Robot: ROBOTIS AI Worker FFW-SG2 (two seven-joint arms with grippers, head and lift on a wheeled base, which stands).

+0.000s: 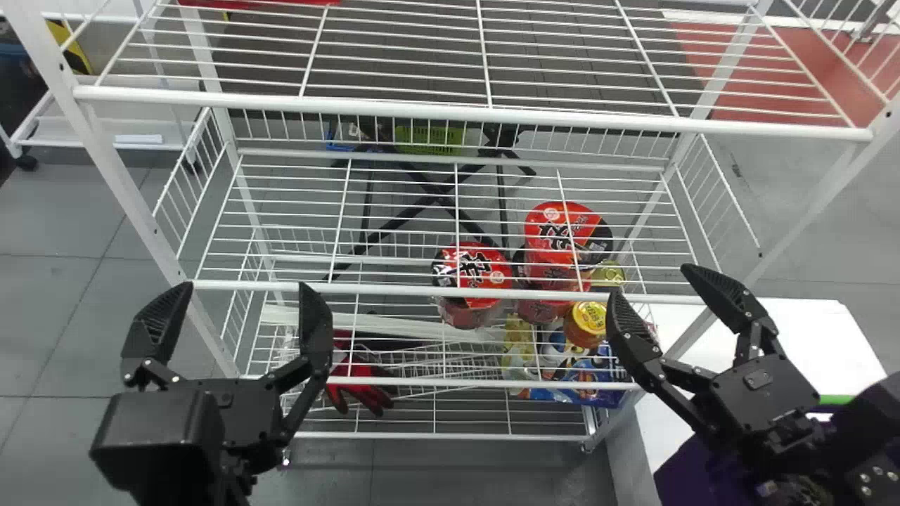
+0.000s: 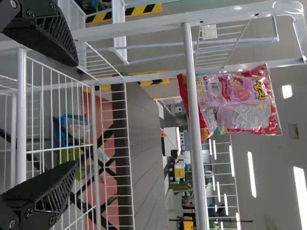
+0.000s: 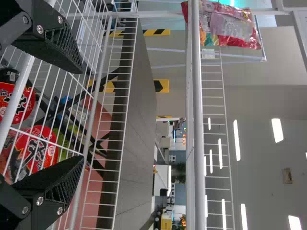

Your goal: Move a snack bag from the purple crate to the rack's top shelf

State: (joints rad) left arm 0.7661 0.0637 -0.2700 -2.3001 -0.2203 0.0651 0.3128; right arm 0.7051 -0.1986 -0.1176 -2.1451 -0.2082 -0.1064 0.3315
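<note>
The snack bag (image 2: 240, 103) stands on the rack's (image 1: 422, 110) top shelf, toward its left end. Before the rack's left side the left gripper (image 1: 242, 302) gapes wide; before its right, the right gripper (image 1: 648, 281) does too.

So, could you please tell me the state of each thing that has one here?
Left gripper: open, empty
Right gripper: open, empty
Snack bag: upright on the top shelf
Red cups: lids on
Yellow-lidded tub: closed
Red glove: lying down
Purple crate: partly hidden, contents unclear
</note>
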